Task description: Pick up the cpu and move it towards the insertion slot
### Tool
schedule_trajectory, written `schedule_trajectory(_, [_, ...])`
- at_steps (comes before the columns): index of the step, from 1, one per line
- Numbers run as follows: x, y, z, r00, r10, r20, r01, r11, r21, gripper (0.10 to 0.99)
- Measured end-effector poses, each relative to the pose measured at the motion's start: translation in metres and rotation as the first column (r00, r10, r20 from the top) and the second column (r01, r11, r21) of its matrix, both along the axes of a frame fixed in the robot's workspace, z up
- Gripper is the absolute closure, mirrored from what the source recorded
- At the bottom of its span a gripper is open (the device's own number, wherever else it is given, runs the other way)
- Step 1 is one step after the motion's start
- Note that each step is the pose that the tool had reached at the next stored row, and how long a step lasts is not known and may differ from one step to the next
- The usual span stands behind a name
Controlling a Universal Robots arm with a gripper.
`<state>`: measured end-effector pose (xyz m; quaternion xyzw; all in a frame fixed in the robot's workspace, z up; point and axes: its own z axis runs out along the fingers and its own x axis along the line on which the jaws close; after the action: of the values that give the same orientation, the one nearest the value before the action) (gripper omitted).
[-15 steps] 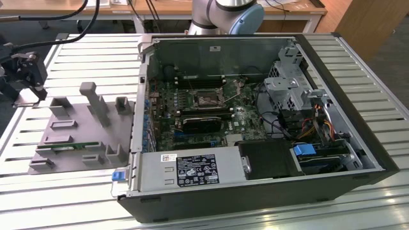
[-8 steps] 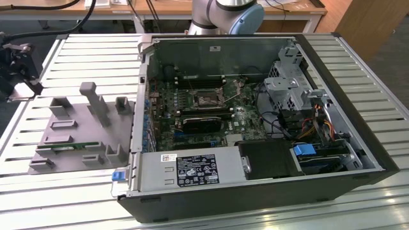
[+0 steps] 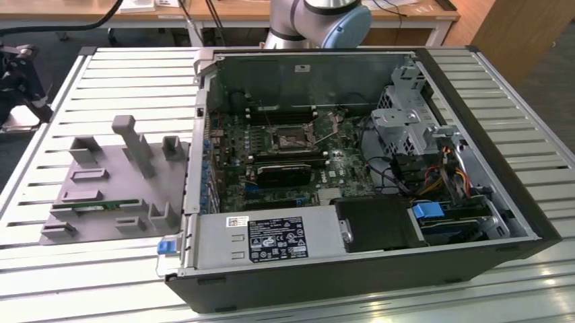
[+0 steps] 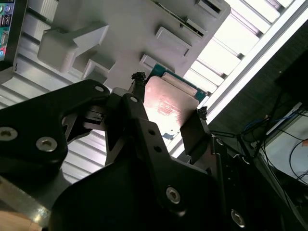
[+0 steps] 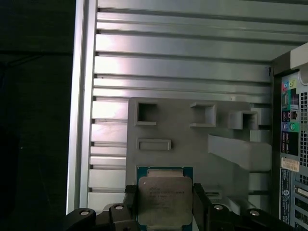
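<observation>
Table (image 3: pixel 117 74): bears the tray and the computer case.
Tray (image 3: pixel 99 192): just beside the computer case (image 3: pixel 359 286), on the exterior view's left.
Memory stick (image 3: pixel 94 205): on the tray.
Insertion slot (image 3: pixel 292 139): inside the case, behind the heatsink (image 3: pixel 280 176).
Cpu (image 5: pixel 164 199) (image 4: pixel 168 103): between the fingers of the gripper (image 5: pixel 164 208), above the tray.

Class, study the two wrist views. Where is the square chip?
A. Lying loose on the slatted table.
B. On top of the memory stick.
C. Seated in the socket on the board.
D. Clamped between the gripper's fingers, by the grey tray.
D: in the first wrist view the chip sits between the fingers of the gripper, with the grey tray behind it.
</observation>
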<state>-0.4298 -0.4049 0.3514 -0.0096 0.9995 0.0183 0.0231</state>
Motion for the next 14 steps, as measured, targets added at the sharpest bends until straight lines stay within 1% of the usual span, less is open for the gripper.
schedule_trajectory(6, [0.0000,0.0000,0.0163,1.0000,0.000,0.0023,0.000,1.0000,0.000,0.545])
schedule_trajectory(12, [0.0000,0.0000,0.0304,1.0000,0.000,0.0046,0.000,1.0000,0.000,0.545])
schedule_trajectory(14, [0.0000,0.0000,0.0368,1.0000,0.000,0.0055,0.000,1.0000,0.000,0.545])
